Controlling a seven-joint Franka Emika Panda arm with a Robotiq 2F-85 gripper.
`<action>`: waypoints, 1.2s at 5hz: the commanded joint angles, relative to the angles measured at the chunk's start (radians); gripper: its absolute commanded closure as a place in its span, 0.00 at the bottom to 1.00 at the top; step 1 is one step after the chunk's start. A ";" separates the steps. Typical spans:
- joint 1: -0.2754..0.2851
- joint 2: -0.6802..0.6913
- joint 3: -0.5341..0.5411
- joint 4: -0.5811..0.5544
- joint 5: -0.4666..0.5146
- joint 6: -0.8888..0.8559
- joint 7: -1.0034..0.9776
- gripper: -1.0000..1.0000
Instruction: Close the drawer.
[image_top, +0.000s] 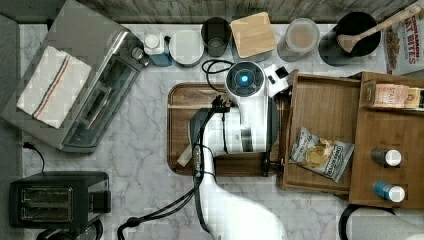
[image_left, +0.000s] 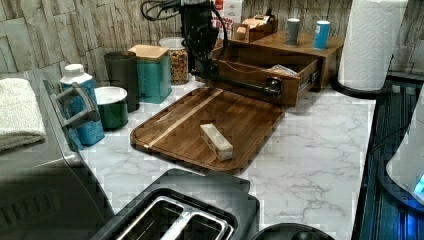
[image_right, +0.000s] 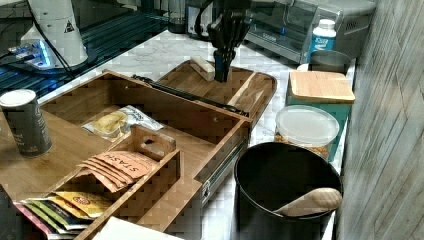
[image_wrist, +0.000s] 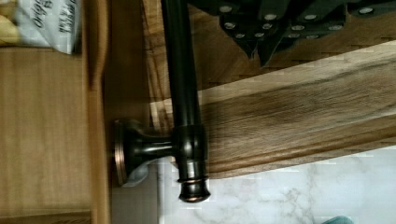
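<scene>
The drawer (image_top: 325, 107) stands pulled out of its wooden cabinet (image_top: 385, 130), toward the top view's left, with a chip bag (image_top: 320, 152) lying in it. A dark metal bar handle (image_wrist: 184, 93) runs along the drawer's front (image_left: 250, 77). My gripper (image_right: 221, 75) hangs shut with nothing in it, just off the handle on the tray side, near the far end of the drawer front in the left view. In the wrist view its dark fingertips (image_wrist: 250, 42) sit beside the bar without touching it. The white wrist covers the gripper in the top view.
A dark rounded-corner tray (image_left: 200, 125) lies in front of the drawer, holding a small pale block (image_left: 216, 141). Two cans (image_top: 387, 157) and tea packets (image_right: 112, 165) sit on the cabinet. Canisters (image_top: 252, 34) line the back wall. A toaster oven (image_top: 85, 85) and toaster (image_top: 55, 200) stand at the top view's left.
</scene>
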 joint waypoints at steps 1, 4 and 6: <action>0.024 0.039 0.013 -0.055 -0.031 0.061 0.000 1.00; -0.044 0.041 0.000 -0.083 -0.035 0.138 -0.205 1.00; -0.090 0.007 -0.035 -0.114 0.002 0.146 -0.313 1.00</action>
